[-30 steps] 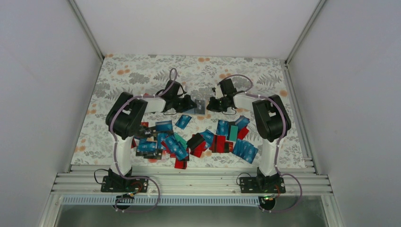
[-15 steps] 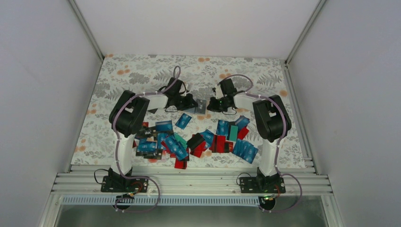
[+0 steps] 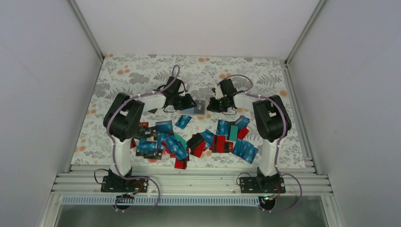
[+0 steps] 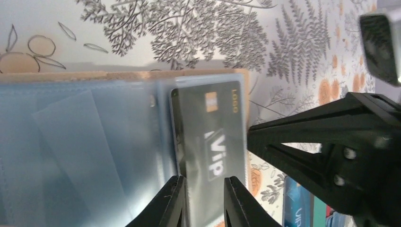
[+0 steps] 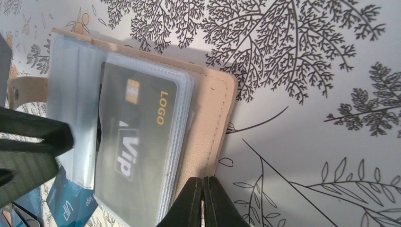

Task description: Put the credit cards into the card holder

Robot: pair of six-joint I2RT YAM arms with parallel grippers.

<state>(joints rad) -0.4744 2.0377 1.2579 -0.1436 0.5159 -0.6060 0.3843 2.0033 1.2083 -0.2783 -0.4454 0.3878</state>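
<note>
Card holder (image 5: 208, 109): lying open on floral table (image 5: 312, 123) between both grippers, clear sleeves facing up. Black VIP card (image 4: 208, 137): sitting in sleeve next to beige edge. Left gripper (image 4: 204, 183): fingers slightly spread, straddling card's near end. Right gripper (image 5: 203, 183): fingers pressed together, tips touching holder's beige edge. Loose credit cards (image 3: 198, 139): lying scattered nearer arm bases.

Overhead wide; wrist cams close, share card holder (image 5: 210, 118).
</note>
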